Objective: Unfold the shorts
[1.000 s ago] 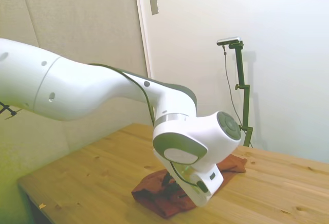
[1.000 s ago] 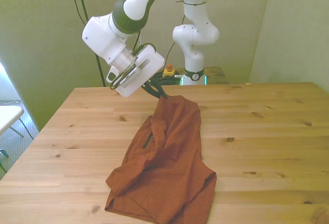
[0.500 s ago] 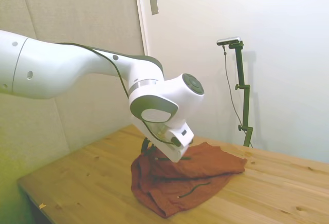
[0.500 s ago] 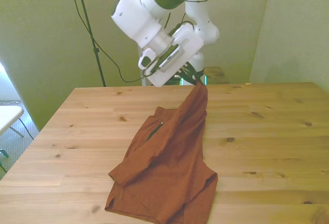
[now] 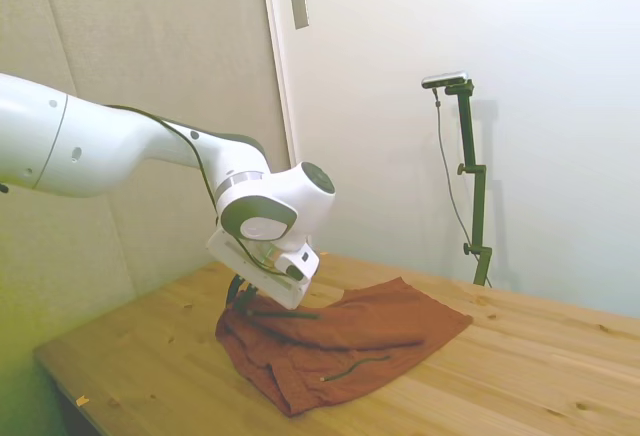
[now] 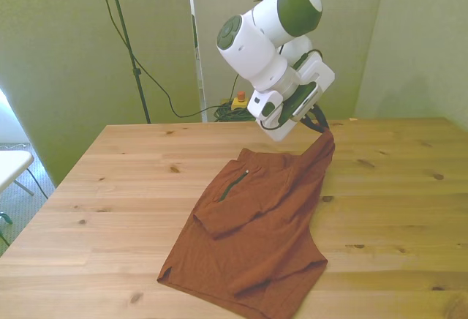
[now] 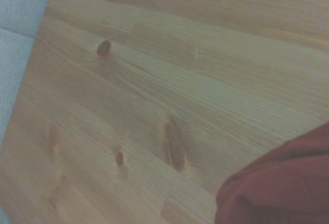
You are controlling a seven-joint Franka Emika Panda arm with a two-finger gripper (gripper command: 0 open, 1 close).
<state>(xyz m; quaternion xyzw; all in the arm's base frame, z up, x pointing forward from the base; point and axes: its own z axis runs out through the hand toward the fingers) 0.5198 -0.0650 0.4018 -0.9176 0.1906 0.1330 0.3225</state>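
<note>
White arm bent low toward the front view's right, wrist tilted down, gripper (image 6: pixel 322 125) fingers pinched on cloth.

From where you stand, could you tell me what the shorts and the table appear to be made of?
The shorts: soft matte woven-looking fabric, rust-red, draping in folds where the gripper lifts a corner. The table: light wood planks, probably pine, with visible knots and grain.

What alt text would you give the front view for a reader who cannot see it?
A white robot arm's claw is shut on one corner of rust-red shorts, lifting it toward the front view's right. The rest lies partly folded on a wooden table.
</note>
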